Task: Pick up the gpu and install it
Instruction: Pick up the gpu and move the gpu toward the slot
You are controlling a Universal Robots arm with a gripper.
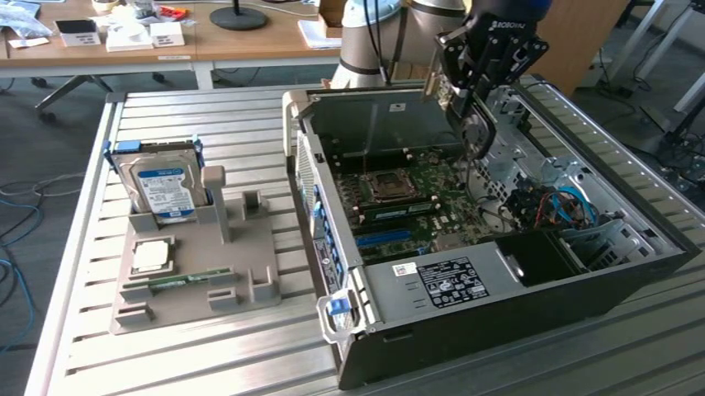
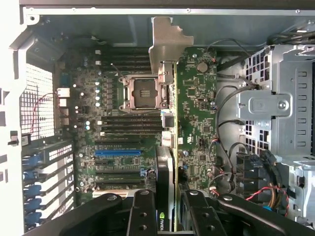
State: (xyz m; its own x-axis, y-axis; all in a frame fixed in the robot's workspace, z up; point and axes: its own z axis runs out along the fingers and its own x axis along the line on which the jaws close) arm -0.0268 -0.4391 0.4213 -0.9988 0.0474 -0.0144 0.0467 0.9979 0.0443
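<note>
The gpu (image 2: 197, 113) hangs edge-on over the open computer case (image 1: 518, 305), its green board facing the drive side and its pale metal bracket (image 2: 165, 44) at the far end. My gripper (image 2: 170, 216) is shut on it, with black fingers (image 2: 142, 211) on both faces and the black cooler between them. In the exterior view the gripper (image 1: 476, 124) stands above the motherboard (image 1: 408, 198) near the case's back wall, and the gpu (image 1: 441, 91) shows beside it. The card hovers above the board, beside the blue slot (image 2: 118, 152) and the processor socket (image 2: 142, 91).
A metal drive cage (image 2: 275, 108) and loose cables (image 2: 231, 128) lie on one side of the card. On the exterior view's left, a grey holder (image 1: 253, 264) carries a hard drive with a blue label (image 1: 163, 188), a processor (image 1: 151, 256) and a memory stick (image 1: 187, 279).
</note>
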